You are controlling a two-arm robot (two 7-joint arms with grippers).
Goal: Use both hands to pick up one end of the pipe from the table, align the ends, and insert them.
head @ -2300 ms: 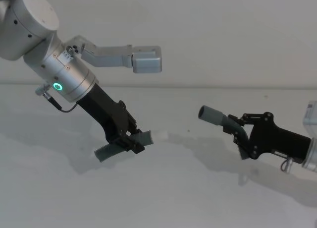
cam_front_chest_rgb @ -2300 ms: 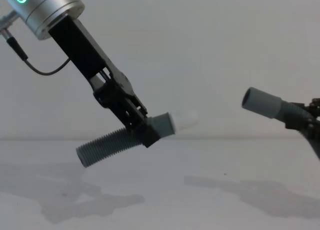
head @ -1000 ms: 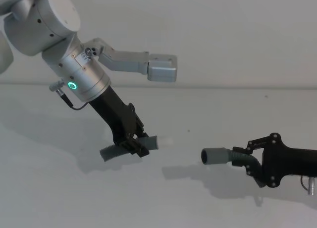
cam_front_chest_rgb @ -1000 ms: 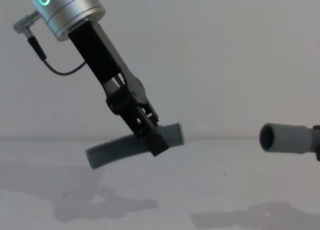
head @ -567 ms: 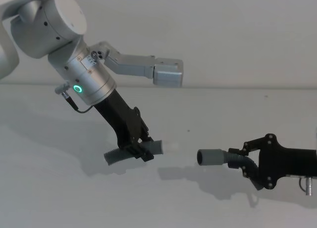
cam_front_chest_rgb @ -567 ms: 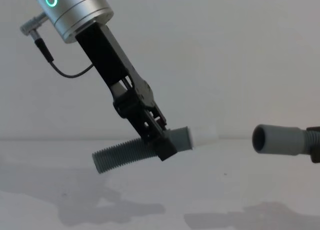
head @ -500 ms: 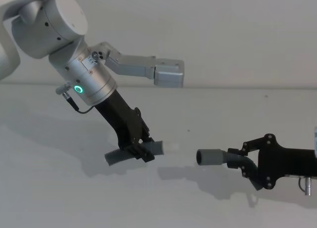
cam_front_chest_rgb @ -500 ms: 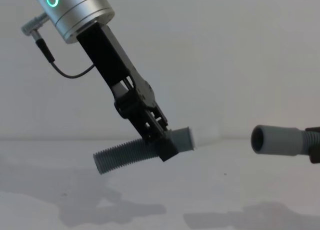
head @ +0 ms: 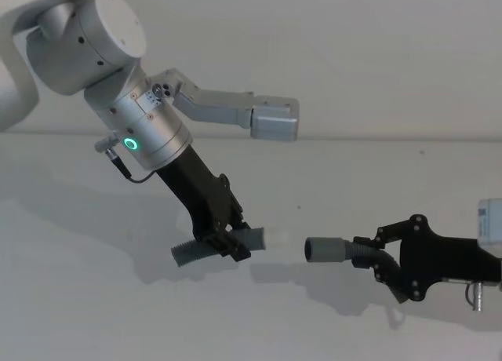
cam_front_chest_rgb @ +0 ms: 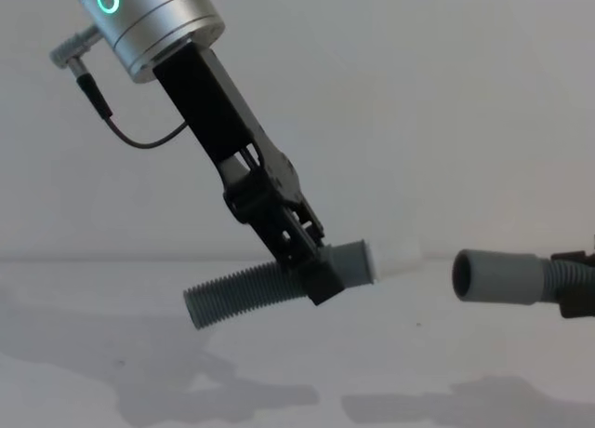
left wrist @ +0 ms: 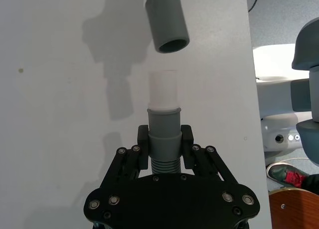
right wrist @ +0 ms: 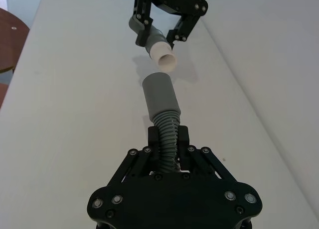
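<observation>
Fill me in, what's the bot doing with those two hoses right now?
Mating two hose pieces in mid-air above the table. The left gripper is shut on the ribbed piece with the white tip. The right gripper is shut on the piece with the open socket cuff. The two ends face each other with a small gap between them; the tip is not yet in the socket and sits slightly off its line.

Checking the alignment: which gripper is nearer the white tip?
Left. The left gripper holds the cuff just behind the white tip; the right gripper holds the socket piece facing it across a gap.
</observation>
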